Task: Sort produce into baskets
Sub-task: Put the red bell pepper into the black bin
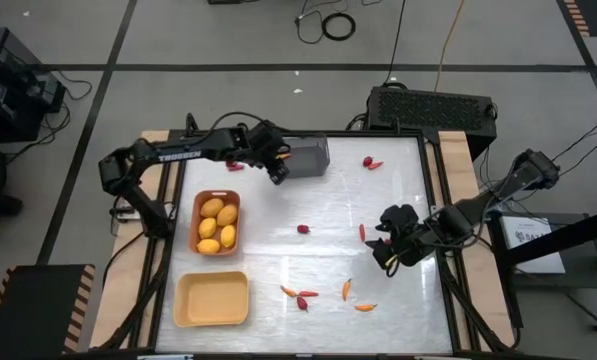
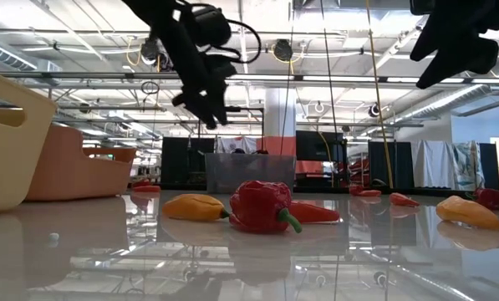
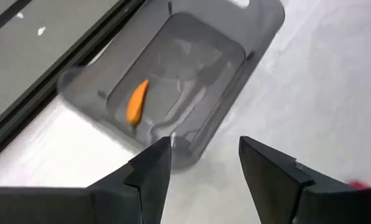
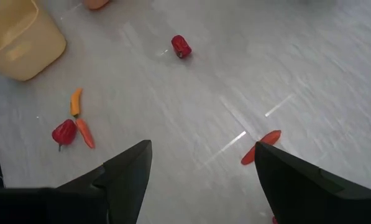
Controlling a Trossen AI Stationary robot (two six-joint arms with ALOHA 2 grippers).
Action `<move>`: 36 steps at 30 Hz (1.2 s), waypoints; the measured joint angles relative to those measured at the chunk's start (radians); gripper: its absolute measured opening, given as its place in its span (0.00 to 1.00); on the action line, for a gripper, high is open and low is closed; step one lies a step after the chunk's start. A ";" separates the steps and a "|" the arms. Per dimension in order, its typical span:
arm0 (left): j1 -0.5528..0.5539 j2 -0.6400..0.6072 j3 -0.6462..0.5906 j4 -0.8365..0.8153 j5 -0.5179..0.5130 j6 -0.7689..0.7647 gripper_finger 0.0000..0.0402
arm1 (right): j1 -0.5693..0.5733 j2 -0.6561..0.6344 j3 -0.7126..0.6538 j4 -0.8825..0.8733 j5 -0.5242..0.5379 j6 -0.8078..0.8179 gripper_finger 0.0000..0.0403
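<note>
My left gripper (image 1: pixel 277 172) is open and empty, above the near left side of the grey bin (image 1: pixel 308 155). The left wrist view shows one orange carrot-like piece (image 3: pixel 137 101) lying on the bin's floor (image 3: pixel 191 68). My right gripper (image 1: pixel 383 250) is open and empty, raised over the table's right half. A red stick (image 4: pixel 261 147) lies on the table just ahead of its fingers. Several yellow-orange oval fruits (image 1: pixel 218 222) lie in the orange-brown tray (image 1: pixel 197 205). The pale yellow tray (image 1: pixel 213 298) stands at the near left.
Loose pieces lie on the white table: a dark-red one (image 1: pixel 303 229) at the middle, red ones (image 1: pixel 370 162) at the far right, a red stick (image 1: pixel 362 232), and a cluster of orange and red pieces (image 1: pixel 306 296) near the front. Bare table lies between them.
</note>
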 joint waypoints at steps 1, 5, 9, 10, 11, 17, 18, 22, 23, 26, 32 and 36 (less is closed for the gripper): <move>0.000 -0.017 0.000 -0.029 0.000 0.000 0.49 | -0.003 0.000 0.000 0.003 0.000 0.000 0.69; 0.027 -0.078 0.000 -0.135 0.000 0.008 0.48 | -0.021 0.000 0.000 0.006 0.001 -0.001 0.69; 0.103 -0.097 0.000 -0.273 0.000 0.008 0.47 | -0.041 0.000 0.000 0.008 0.001 -0.003 0.69; 0.128 -0.094 0.000 -0.312 0.000 0.008 0.47 | -0.046 0.000 0.000 0.010 0.001 -0.003 0.69; 0.155 -0.088 0.000 -0.342 0.000 0.009 0.47 | -0.048 0.000 0.000 0.012 0.001 -0.003 0.69; 0.296 -0.030 0.000 -0.408 0.014 0.061 0.47 | -0.052 0.000 0.000 0.038 0.000 0.000 0.69; 0.318 -0.020 0.000 -0.414 0.015 0.078 0.47 | -0.052 0.000 0.000 0.042 0.000 0.000 0.69; 0.380 0.012 0.000 -0.415 0.017 0.150 0.46 | -0.052 0.000 0.000 0.044 0.000 0.000 0.69; 0.389 0.018 0.000 -0.415 0.017 0.163 0.46 | -0.052 0.000 0.000 0.044 0.000 0.000 0.69; 0.402 0.043 0.000 -0.417 0.015 0.188 0.46 | -0.052 0.000 0.000 0.043 0.001 -0.004 0.69; 0.409 0.098 0.000 -0.431 -0.027 0.192 0.46 | -0.052 0.000 0.000 0.042 0.023 -0.024 0.69; 0.380 0.121 0.000 -0.429 -0.027 0.194 0.46 | -0.059 0.000 0.000 0.042 0.027 -0.033 0.69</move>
